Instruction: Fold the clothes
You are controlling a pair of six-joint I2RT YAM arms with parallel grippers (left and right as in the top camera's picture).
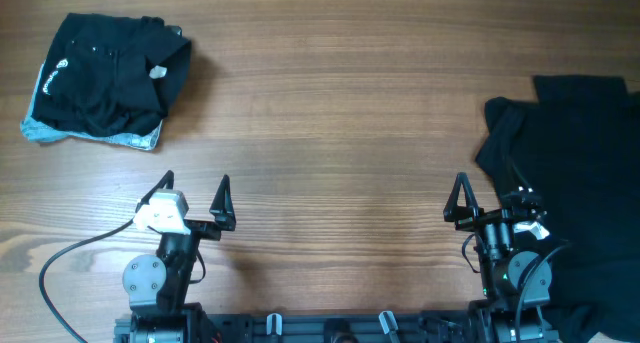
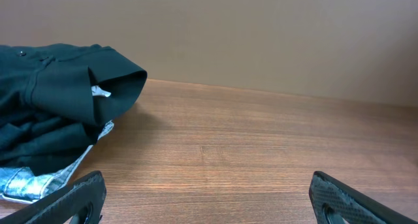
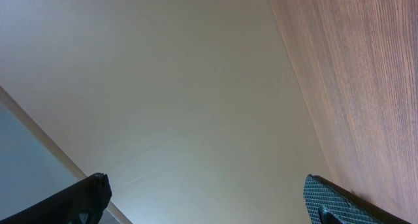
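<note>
A folded pile of black clothes (image 1: 110, 71) lies at the far left of the table on a light grey-blue piece (image 1: 40, 131); it also shows in the left wrist view (image 2: 59, 100). A loose black garment (image 1: 575, 163) is spread at the right edge. My left gripper (image 1: 190, 195) is open and empty near the front edge, well short of the pile; its fingers frame bare wood in the left wrist view (image 2: 209, 204). My right gripper (image 1: 490, 195) is open and empty, just left of the loose garment; its wrist view (image 3: 209, 198) is rolled and shows wall and wood only.
The wooden table (image 1: 330, 113) stretches between the two heaps. A grey cable (image 1: 70, 258) loops at the front left beside the left arm's base. A beige wall (image 2: 261, 34) rises behind the table's far edge.
</note>
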